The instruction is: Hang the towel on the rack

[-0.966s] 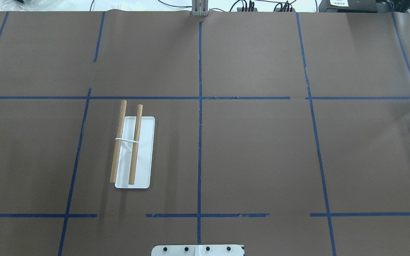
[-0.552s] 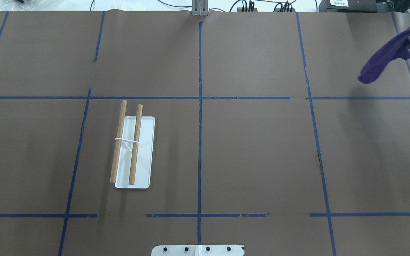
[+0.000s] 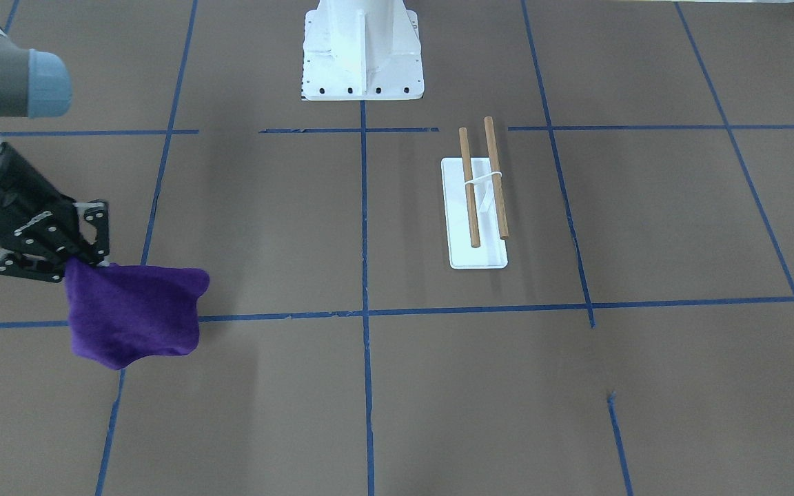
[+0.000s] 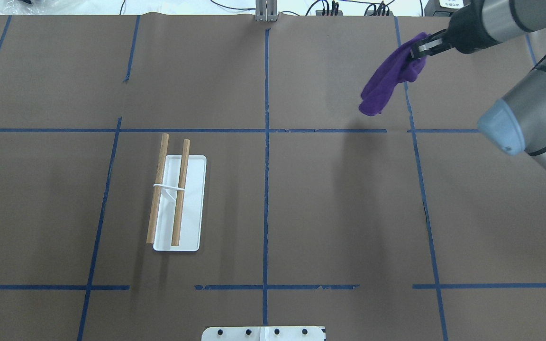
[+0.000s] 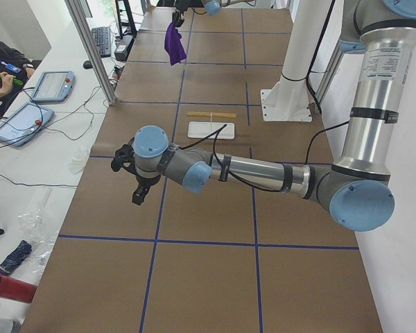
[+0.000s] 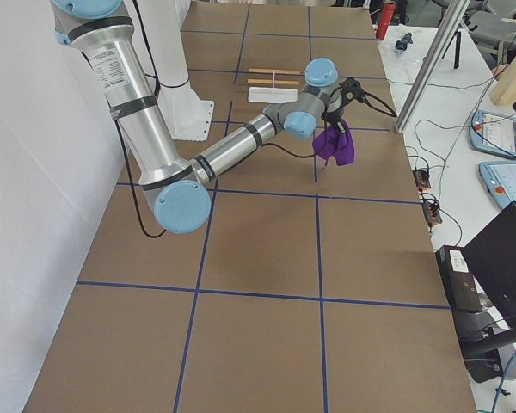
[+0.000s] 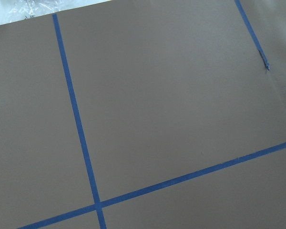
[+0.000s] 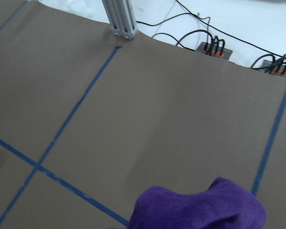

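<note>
The purple towel (image 4: 389,80) is hanging clear of the table (image 4: 330,213), bunched and drooping from one pinched edge, out toward 1 o'clock in the overhead view. The right gripper (image 4: 417,49) is clamping that edge between its jaws, and the right wrist view is showing only a purple fold at its lower rim with bare brown paper beyond.

The rack (image 4: 192,199) is sitting well apart from the cloth, toward 8 o'clock from it, on the other side of the centre tape line (image 4: 266,189). Its two dowel rods (image 4: 180,189) are lying parallel along the 12-to-6 axis above the white base, and nothing is draping over either of them.

The left gripper (image 5: 137,191) is showing only in the side view, over the left end of the table; it is open.

As I judge it, the pickup is done and the towel is airborne, but the larger part is remaining: the cloth has to cross the table toward 8 o'clock, be lowered across a rod so it is falling on both sides, and then be released.
</note>
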